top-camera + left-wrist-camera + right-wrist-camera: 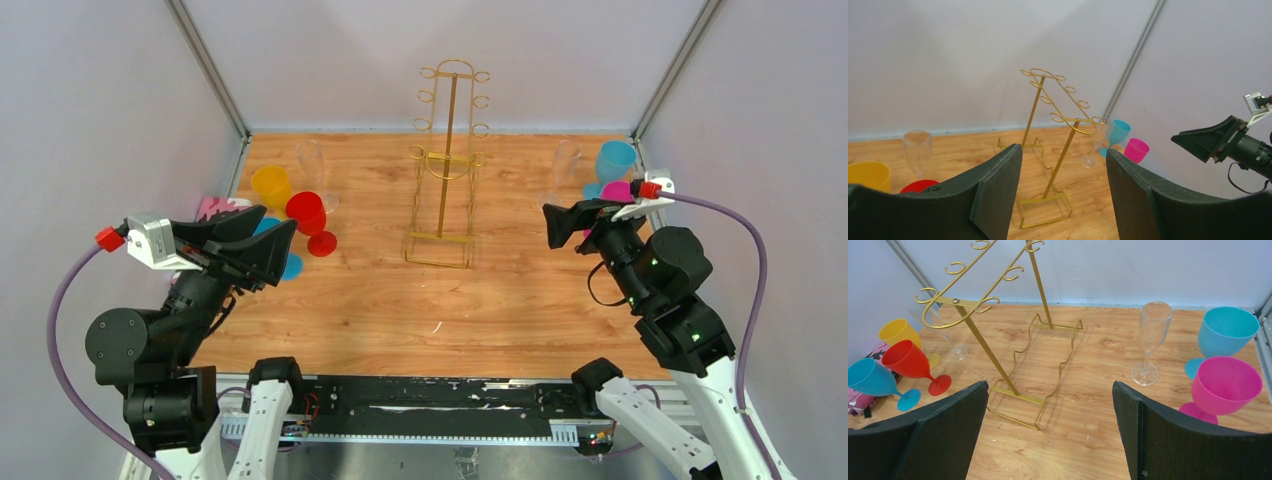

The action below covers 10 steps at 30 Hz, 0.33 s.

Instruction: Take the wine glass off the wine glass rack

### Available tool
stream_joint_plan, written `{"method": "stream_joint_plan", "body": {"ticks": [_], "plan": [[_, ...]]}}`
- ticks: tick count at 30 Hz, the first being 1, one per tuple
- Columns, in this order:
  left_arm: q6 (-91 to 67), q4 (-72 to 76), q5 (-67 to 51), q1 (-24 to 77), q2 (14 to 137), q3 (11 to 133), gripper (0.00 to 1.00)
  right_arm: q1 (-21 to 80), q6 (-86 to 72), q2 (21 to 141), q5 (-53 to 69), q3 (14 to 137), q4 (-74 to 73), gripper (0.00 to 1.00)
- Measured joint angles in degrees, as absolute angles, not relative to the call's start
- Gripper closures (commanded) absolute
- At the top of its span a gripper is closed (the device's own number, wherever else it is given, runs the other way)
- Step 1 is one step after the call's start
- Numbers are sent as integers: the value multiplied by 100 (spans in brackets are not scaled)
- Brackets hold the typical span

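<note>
At the near edge of the wooden table (pixel 380 300), the left gripper (pixel 283 232) and the right gripper (pixel 550 226) hang apart at either side, each with its jaws spread wide and nothing between them. Just beyond the left gripper stands a cluster of plastic goblets: a blue goblet (pixel 868 377) partly hidden under the fingers in the overhead view, a red goblet (pixel 307 212) and a yellow goblet (pixel 270 185), with a clear glass (pixel 312 160) behind them. Beside the right gripper stand a magenta goblet (pixel 1228 385) and a teal goblet (pixel 1225 332), and a clear flute (pixel 1153 330) a little toward the middle. Between the two groups and well apart from both, the gold wine glass rack (pixel 445 180) stands upright on its wire base toward the far wall. Every curled hook on it shows bare, and every glass in view rests on the tabletop, none touching the rack. Which of them the task concerns cannot be told. With nothing hanging, the removal looks already done, and neither arm is reaching for the rack. What remains would seem to call only for keeping both open grippers clear of the thin stand and the goblets crowding close to each.
</note>
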State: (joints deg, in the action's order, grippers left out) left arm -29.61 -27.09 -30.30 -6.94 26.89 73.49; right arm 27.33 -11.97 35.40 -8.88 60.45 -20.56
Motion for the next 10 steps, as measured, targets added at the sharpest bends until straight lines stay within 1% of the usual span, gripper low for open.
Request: {"method": "stream_joint_plan", "body": {"ticks": [10], "plan": [[-3004, -2709, -3024, -694, 2689, 7349, 32, 2733, -1415, 3583, -1229, 6064, -2093, 0]]}}
